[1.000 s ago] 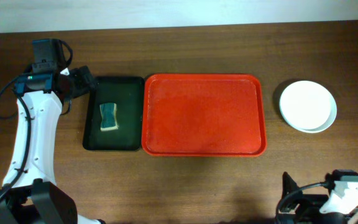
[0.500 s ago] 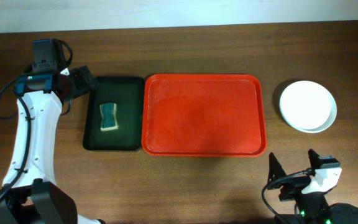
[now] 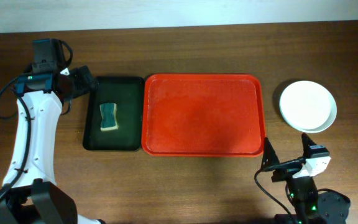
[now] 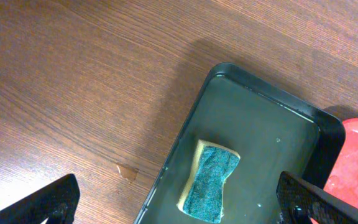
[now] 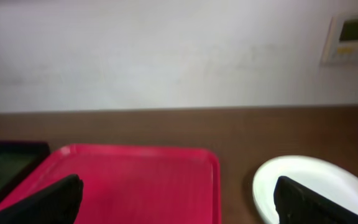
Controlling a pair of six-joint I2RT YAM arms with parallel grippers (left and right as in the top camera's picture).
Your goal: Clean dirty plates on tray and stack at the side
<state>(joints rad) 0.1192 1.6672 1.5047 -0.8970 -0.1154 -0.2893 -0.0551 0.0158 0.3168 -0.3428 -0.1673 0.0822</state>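
Here, on the counter (image 3: 197,50), the red tray (image 3: 204,115) lies just beside a narrower black tray (image 3: 126,127), the plates (image 3: 307,106) sit stacked off to its right, a sponge (image 3: 109,116) rests in the black tray, and the left jaws and right jaws gape apart.

Count taken from the overhead view.
- Trays: 2. One red tray (image 3: 204,115) at frame centre, one black tray (image 3: 127,93) just left of it.
- Sponges: 1. The sponge (image 3: 109,116) lies inside the black tray.
- Plates: one stack of plates (image 3: 307,102) at frame right. A white one is on top, with a second rim showing beneath at lower right. Total cannot be told.
- Robot arms: 2. The left arm (image 3: 33,130) is along the left edge, the right arm (image 3: 300,186) at bottom right.
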